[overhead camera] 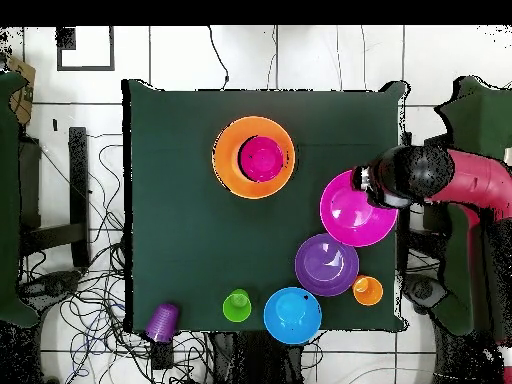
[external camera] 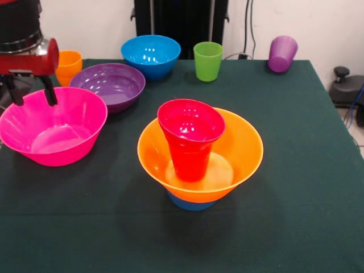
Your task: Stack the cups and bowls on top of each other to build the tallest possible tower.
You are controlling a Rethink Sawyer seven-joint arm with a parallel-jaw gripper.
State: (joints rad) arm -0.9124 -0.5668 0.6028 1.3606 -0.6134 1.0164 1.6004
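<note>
The tower stands mid-table: a small light-blue bowl [external camera: 191, 203] at the base, with the large orange bowl [external camera: 244, 151] [overhead camera: 226, 160] on it. A red-orange cup [external camera: 190, 162] stands inside the orange bowl. My gripper [external camera: 33, 95] hangs open and empty over the near rim of the large pink bowl [external camera: 54, 133] [overhead camera: 350, 215]. Behind it are the purple bowl [external camera: 108, 84] [overhead camera: 326, 264], the blue bowl [external camera: 151, 55] [overhead camera: 292, 315], the yellow-orange cup [external camera: 68, 65] [overhead camera: 367, 290] and the green cup [external camera: 208, 61] [overhead camera: 237, 305]. The purple cup [external camera: 282, 54] [overhead camera: 162, 322] lies tilted at a far corner.
The green tablecloth [external camera: 296, 170] ends close behind the cups. The red arm [overhead camera: 470, 185] reaches in from beside the table over the pink bowl's edge. Cables [overhead camera: 90, 300] lie on the floor around the table.
</note>
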